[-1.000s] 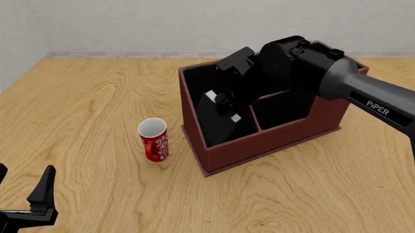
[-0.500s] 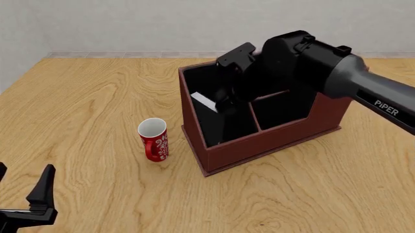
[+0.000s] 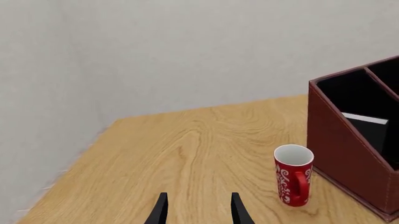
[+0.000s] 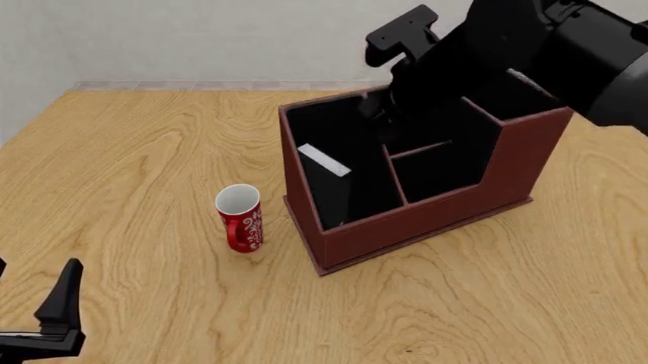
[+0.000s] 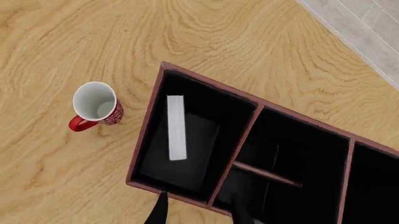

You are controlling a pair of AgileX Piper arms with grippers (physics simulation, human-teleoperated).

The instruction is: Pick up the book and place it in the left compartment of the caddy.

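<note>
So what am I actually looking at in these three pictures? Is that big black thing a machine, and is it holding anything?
It is a computer simulation of two robot arms at a wooden table. One picture looks down from behind the arms; the other two come from small cameras mounted just behind each arm's pincer. The big black shape is the right arm, with its right gripper above a reddish-brown caddy. Its fingers are apart and hold nothing. A black book with white page edges stands in the left compartment, leaning toward the outer wall. A red mug stands beside the caddy. The left gripper waits open, also holding nothing.
</note>
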